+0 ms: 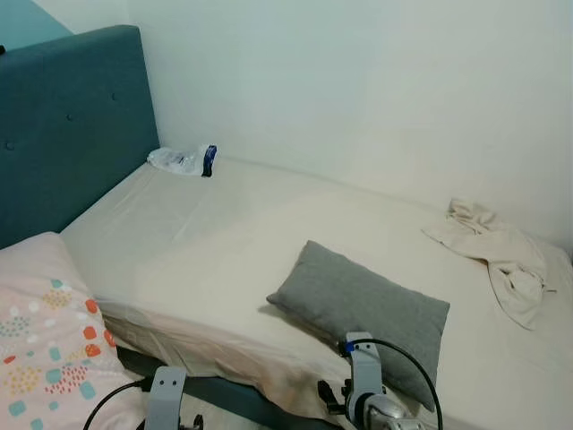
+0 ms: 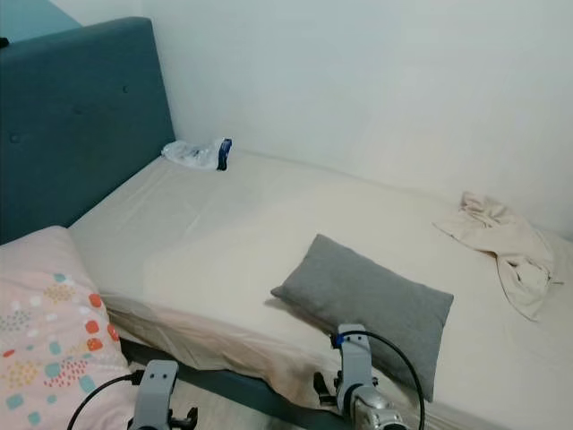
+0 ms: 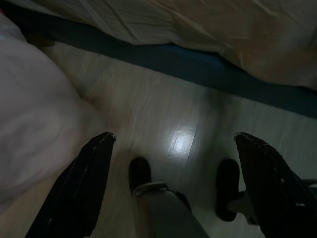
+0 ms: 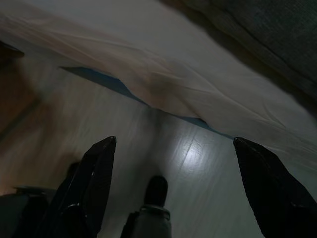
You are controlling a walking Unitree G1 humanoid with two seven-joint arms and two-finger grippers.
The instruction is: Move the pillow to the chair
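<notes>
I see the pillow [image 1: 363, 312], a flat grey rectangle of coarse woven cloth, lying on the bed [image 1: 215, 242] close to its near edge, one corner reaching almost to that edge. The bed carries a smooth cream sheet, lightly creased, which hangs in loose folds over a dark blue base. At the bed's head stands a teal headboard [image 1: 67, 125], padded and buttoned. In the corner by the headboard lies a crumpled clear plastic bag [image 1: 183, 160] with a dark blue end. A short way from the pillow, toward the bed's foot, sits a rumpled beige cloth [image 1: 501, 255]. Beside the bed, near the headboard end, is a soft pink cushion [image 1: 45, 340] printed with coloured dots.

My right gripper [image 4: 173, 183] hangs just off the bed's edge by the pillow, its glossy black fingers spread wide over pale wood-look floor. My left gripper [image 3: 173, 183] hangs low beside the pink cushion, fingers likewise wide apart; that view is dim, so what looks like the robot's feet below I can't confirm.
</notes>
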